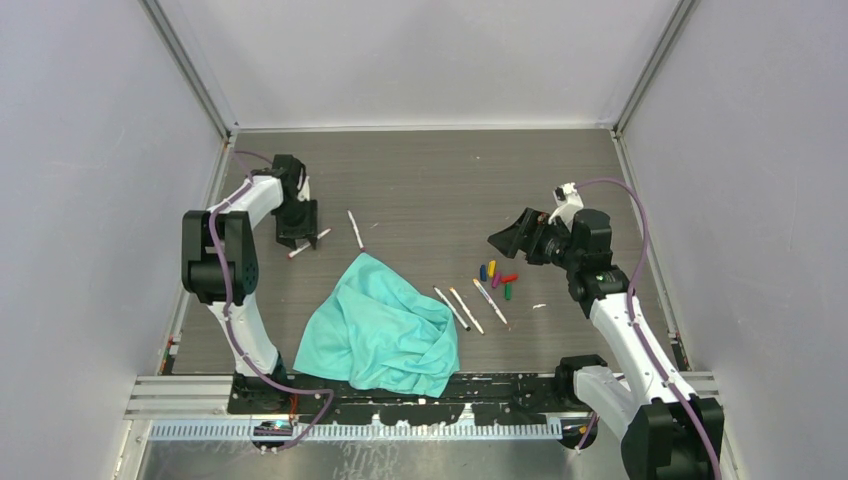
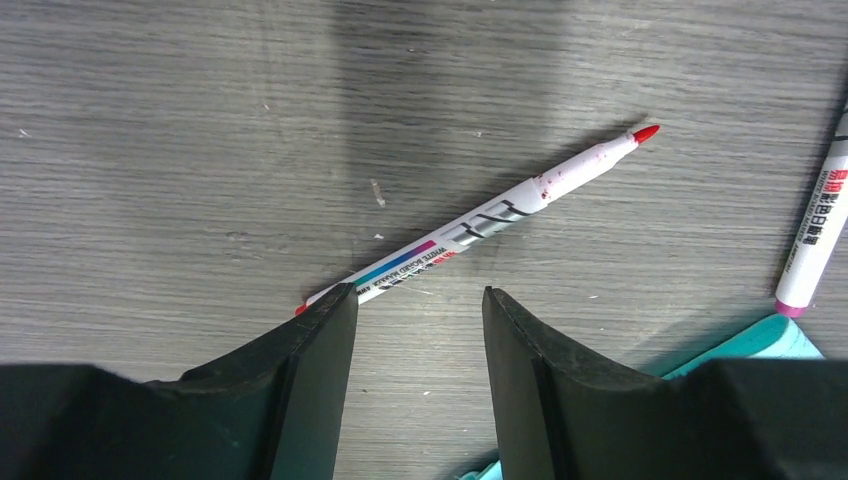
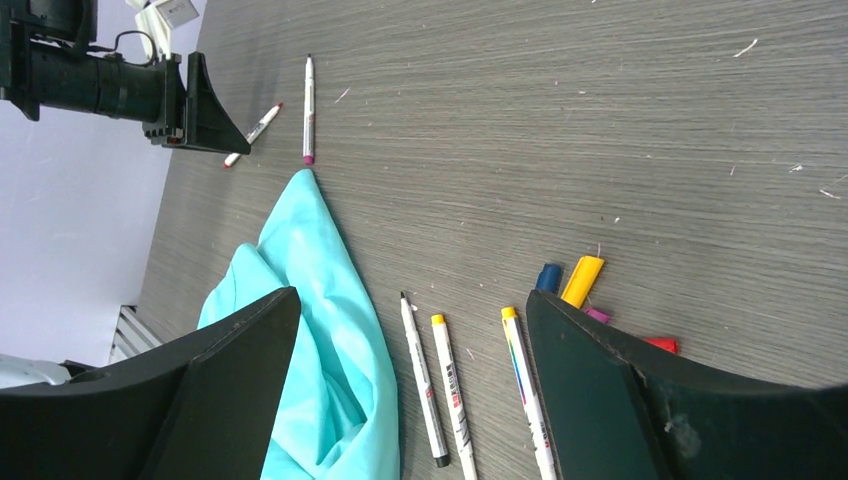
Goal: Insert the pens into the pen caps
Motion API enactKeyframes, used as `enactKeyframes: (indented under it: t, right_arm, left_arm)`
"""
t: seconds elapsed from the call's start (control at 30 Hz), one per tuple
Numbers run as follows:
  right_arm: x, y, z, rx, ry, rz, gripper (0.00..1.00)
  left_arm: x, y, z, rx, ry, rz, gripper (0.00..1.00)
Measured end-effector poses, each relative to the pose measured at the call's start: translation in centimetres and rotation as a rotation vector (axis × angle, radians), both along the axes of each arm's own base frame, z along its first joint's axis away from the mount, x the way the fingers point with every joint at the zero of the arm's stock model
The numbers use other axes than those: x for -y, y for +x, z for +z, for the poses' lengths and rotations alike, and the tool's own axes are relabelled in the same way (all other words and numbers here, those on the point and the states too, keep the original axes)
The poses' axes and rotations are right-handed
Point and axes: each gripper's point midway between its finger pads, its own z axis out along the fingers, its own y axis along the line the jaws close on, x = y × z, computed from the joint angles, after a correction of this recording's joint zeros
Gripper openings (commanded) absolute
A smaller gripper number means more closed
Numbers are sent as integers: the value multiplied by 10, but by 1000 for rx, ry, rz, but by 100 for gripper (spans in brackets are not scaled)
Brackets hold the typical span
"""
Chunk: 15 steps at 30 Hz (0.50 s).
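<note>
A red-tipped pen point(image 1: 308, 243) lies at the back left, with its rear end just under one tip of my open left gripper point(image 1: 297, 236). In the left wrist view the pen point(image 2: 480, 222) runs diagonally ahead of that gripper point(image 2: 420, 295), which holds nothing. A purple-ended pen point(image 1: 355, 229) lies beside it and shows at the view's edge point(image 2: 815, 225). Three pens point(image 1: 466, 310) lie side by side in the middle. The caps point(image 1: 497, 278) cluster to their right. My right gripper point(image 1: 510, 238) hovers wide open above them point(image 3: 410, 293). Blue point(image 3: 547, 277), yellow point(image 3: 582, 281), purple point(image 3: 598, 315), red and green caps show there.
A crumpled teal cloth point(image 1: 385, 325) lies at the near middle, left of the three pens, its tip reaching toward the purple-ended pen. It shows in the right wrist view point(image 3: 320, 300) and the left wrist view point(image 2: 760, 340). Grey walls enclose the table on three sides.
</note>
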Motion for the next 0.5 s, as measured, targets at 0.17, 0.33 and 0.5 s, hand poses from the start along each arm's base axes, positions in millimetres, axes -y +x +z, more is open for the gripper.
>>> enactKeyframes:
  t: [0.17, 0.33, 0.5]
  right_arm:
    - [-1, -1, -2, -7, 1, 6, 90]
    - [-3, -1, -4, -16, 1, 12, 90]
    - [-5, -2, -4, -16, 1, 21, 90]
  left_arm:
    - [3, 2, 0, 10, 3, -23, 51]
    - [3, 3, 0, 17, 5, -32, 52]
    - [3, 5, 0, 25, 5, -35, 52]
